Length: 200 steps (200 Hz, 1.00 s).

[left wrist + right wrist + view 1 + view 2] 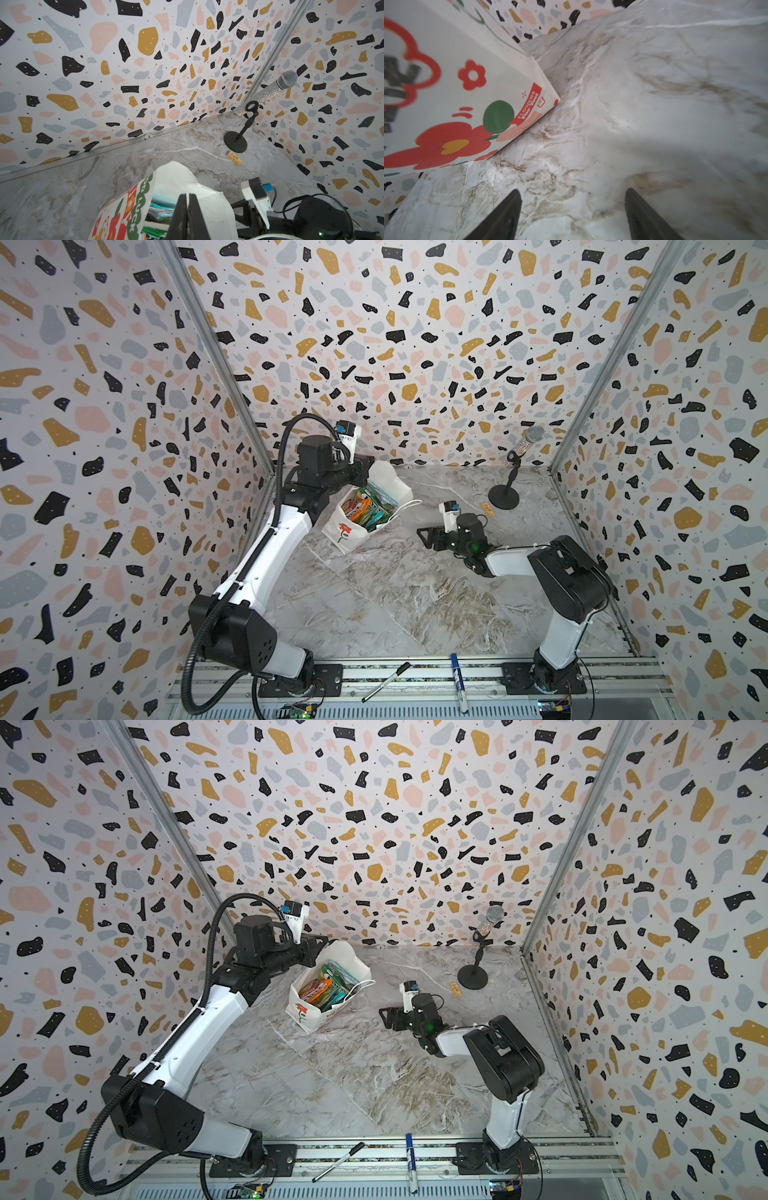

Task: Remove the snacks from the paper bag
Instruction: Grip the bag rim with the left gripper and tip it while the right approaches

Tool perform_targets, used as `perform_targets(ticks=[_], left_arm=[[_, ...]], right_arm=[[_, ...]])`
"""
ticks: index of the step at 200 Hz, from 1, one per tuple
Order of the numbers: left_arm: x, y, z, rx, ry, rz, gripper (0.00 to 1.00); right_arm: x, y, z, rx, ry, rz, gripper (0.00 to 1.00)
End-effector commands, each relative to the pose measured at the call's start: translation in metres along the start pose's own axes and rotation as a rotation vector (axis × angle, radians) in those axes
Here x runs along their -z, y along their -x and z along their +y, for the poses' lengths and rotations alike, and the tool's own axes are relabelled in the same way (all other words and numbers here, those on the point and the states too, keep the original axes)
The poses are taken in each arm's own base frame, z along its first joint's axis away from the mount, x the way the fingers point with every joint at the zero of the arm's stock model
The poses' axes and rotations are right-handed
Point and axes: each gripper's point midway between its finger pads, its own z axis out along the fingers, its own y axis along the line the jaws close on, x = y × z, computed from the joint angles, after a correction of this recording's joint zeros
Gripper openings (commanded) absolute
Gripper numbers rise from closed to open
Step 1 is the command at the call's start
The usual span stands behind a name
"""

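Non-task items, marble-patterned worktop [415, 605] and surrounds.
1 glittered microphone [528, 438], tilted in a black round-based stand [503, 501], far right corner; 1 small tan card [487, 507] lying flat just beside the stand's base; 1 black pen [385, 681] and 1 blue-capped marker [459, 682] near each other on the front rail [428, 674]; terrazzo-print walls [395, 344] on 3 sides.
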Motion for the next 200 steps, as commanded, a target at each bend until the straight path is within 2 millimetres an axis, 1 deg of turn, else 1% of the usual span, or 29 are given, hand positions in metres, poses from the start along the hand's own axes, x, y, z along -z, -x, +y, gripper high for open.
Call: perform_targets(ticks=[1,20,48,69,99,115,129,148,171,178,200], left_arm=[[0.017,0.025,-0.019,-0.044,-0.015,-0.117,0.00],[0.020,0.018,-0.028,-0.023,-0.035,-0.124,0.00],[0.017,0.000,-0.051,-0.028,-0.090,-0.099,0.00],[0.011,-0.015,-0.064,-0.028,-0.123,-0.062,0.00],[0.006,-0.032,-0.068,-0.014,-0.138,-0.023,0.00],[0.006,-0.040,-0.069,-0.011,-0.152,-0.007,0.00],[0.006,-0.047,-0.070,-0.009,-0.162,0.008,0.00],[0.010,-0.050,-0.073,-0.012,-0.173,0.016,0.00],[0.013,-0.052,-0.080,-0.007,-0.214,0.028,0.00],[0.013,-0.053,-0.083,-0.007,-0.231,0.029,0.00],[0.016,-0.052,-0.088,-0.007,-0.256,0.022,0.00]], right_arm=[[0.030,0.016,-0.009,0.034,-0.052,-0.046,0.80],[0.053,0.026,-0.018,0.060,-0.108,-0.071,0.80],[0.080,0.048,-0.019,0.108,-0.186,-0.116,0.80],[0.092,0.063,-0.012,0.131,-0.201,-0.142,0.81],[0.105,0.080,-0.005,0.153,-0.218,-0.156,0.81],[0.109,0.088,0.010,0.184,-0.172,-0.157,0.81],[0.112,0.094,0.029,0.224,-0.111,-0.160,0.81],[0.113,0.099,0.059,0.289,-0.015,-0.141,0.81],[0.114,0.104,0.086,0.344,0.056,-0.129,0.81],[0.115,0.106,0.092,0.354,0.063,-0.133,0.81],[0.117,0.115,0.096,0.366,0.020,-0.152,0.81]])
